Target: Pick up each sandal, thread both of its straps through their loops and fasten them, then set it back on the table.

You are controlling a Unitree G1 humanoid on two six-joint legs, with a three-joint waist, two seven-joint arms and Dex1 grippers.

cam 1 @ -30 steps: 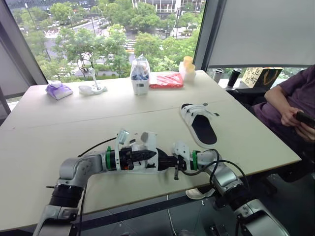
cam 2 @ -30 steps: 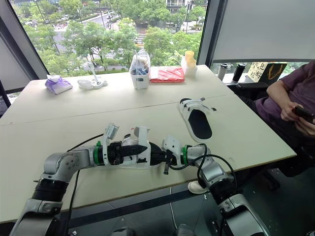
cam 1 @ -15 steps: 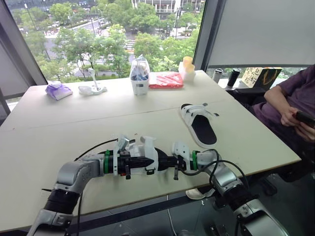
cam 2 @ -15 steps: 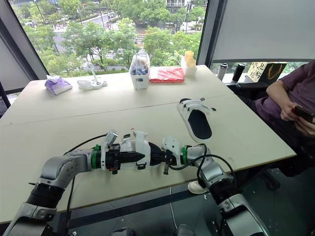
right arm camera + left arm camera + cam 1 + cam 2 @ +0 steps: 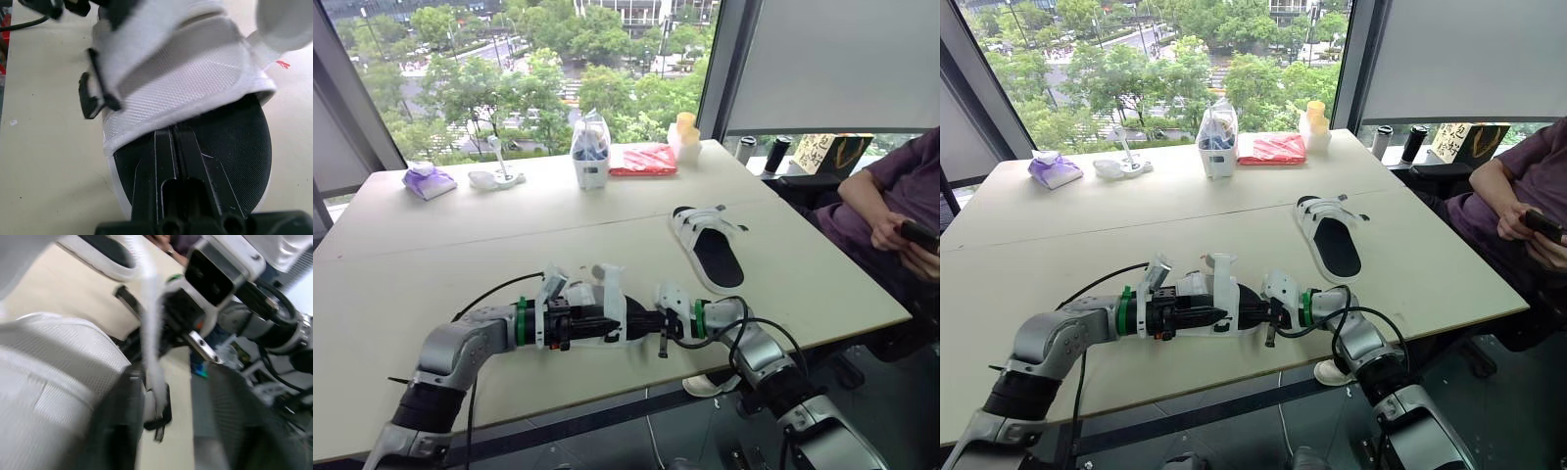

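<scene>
The sandal [image 5: 186, 73] is white mesh outside, black inside.

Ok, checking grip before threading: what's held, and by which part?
Cannot be told. The right gripper, shut, rests on the black footbed of the near sandal; the left gripper is at its straps, its hold unclear.

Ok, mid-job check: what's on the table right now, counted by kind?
Sandals: 2 (near sandal, far sandal)
Bags and packets: 3 (purple pouch, clear bag, red packet)
Other small things: 2 (small clear item, yellow-topped container)
Total: 7
</scene>
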